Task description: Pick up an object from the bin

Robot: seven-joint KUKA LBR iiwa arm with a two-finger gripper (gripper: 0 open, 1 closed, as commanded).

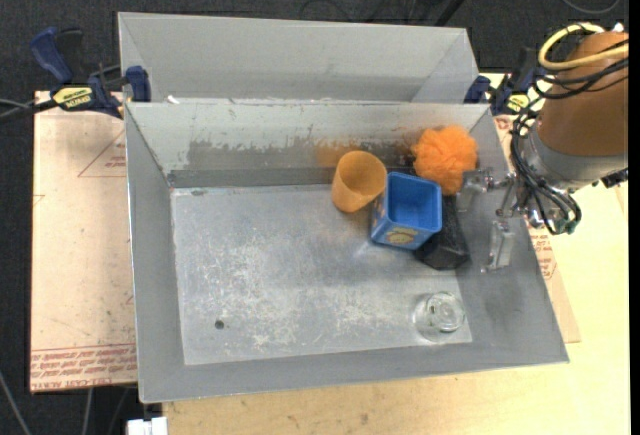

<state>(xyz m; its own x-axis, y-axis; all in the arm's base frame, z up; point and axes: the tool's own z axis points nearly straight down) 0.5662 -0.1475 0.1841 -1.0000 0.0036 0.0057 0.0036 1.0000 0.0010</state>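
Bin seen from above, arm entering from the right. The gripper (497,245) hangs low inside the bin (250,323), close to its right wall and just beside a flat black object (447,245). You cannot tell from here whether the gripper is open or closed, and nothing can be seen held in it.

The loose things crowd the far right corner, leaving most of the floor bare. That likely explains why the arm (585,103) stays tight to the right wall.

- An orange cup (357,181) leans by the back wall.
- An open blue box (410,208) touches the cup's right side. It sits tilted and seems to rest partly on the black object.
- A fluffy orange ball (446,155) lies behind the box, against the back wall.
- A clear glass (438,314) stands apart near the front edge.

Treat the black object as the likeliest pick, since it is nearest the gripper. It is dark, low and irregular in outline, and the blue box hides its left edge. Its material cannot be made out. Because it lies low and the box overlaps it, expect a grasp to disturb the box.
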